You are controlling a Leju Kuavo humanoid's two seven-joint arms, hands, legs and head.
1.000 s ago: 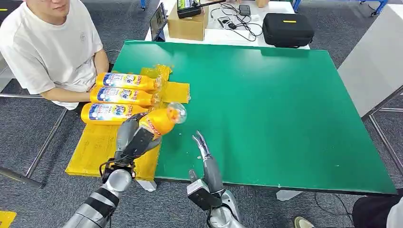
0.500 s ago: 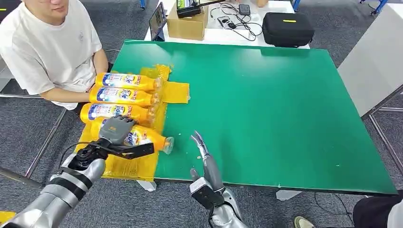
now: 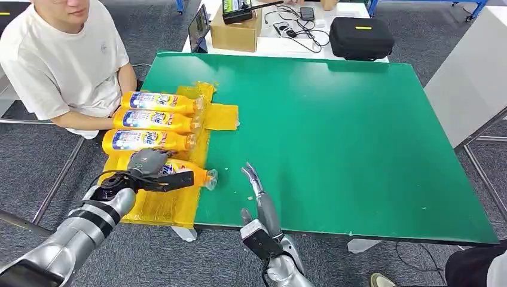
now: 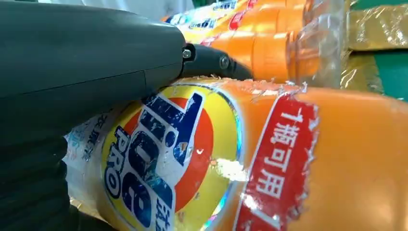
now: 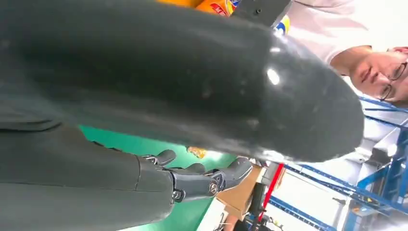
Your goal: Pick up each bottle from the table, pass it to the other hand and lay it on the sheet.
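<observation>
Plainly, found the fourth bottle (image 3: 185, 173) lying flat on the yellow sheet (image 3: 161, 206), directly beneath the left hand (image 3: 146, 162), at the near end of the row. Saw its long axis running across the head view, parallel to the three other bottles (image 3: 152, 121), cap at or just past the sheet's edge toward the green table (image 3: 335, 131). Judged the left hand wrapped over the label end, a dark finger stretched along the body toward the neck; from the left wrist, saw the label close against the palm. Placed the right hand (image 3: 257, 191) well apart, upright at the table's near edge, fingers straight and loosely spread, holding nothing. Reckoned the next move a plain release and lift, with the neighbouring bottle just beside. Noted a seated person (image 3: 60, 60) close behind the sheet, and a black case (image 3: 360, 36) past the table.
</observation>
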